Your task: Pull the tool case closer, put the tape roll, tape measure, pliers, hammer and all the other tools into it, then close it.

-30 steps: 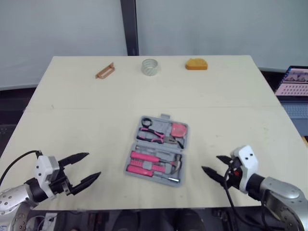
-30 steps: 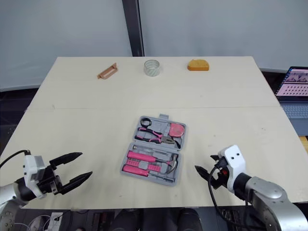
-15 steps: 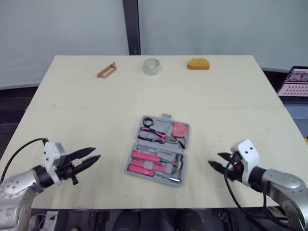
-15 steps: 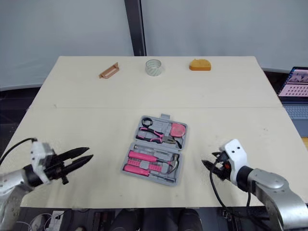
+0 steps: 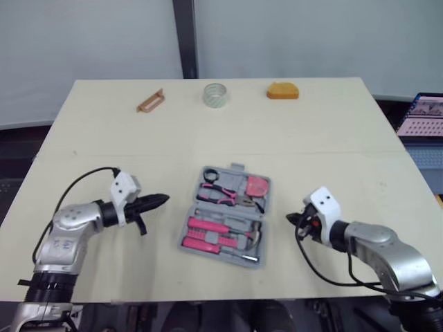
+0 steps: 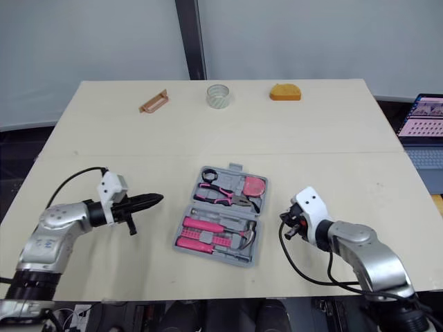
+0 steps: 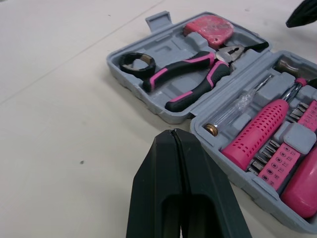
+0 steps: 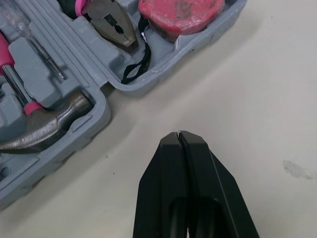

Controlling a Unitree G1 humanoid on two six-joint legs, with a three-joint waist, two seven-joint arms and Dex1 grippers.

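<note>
Tool case [image 5: 227, 216] on the table [image 5: 332, 145] before me, my left gripper [image 5: 160, 200] just left of it, my right gripper [image 5: 292, 218] just right, pliers [image 7: 190, 79] and tape measure [image 7: 210, 25] in its far half, hammer [image 8: 49, 126] in its near half, roll of tape [image 5: 215, 95] at the table's far edge.

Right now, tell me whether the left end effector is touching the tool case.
Apart. Left eye view shows bare table between the left end effector and the tool case.

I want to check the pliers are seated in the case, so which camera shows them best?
The left wrist view: the pliers lie whole in the tool case. The right wrist view catches their metal nose; the head views show them small.
</note>
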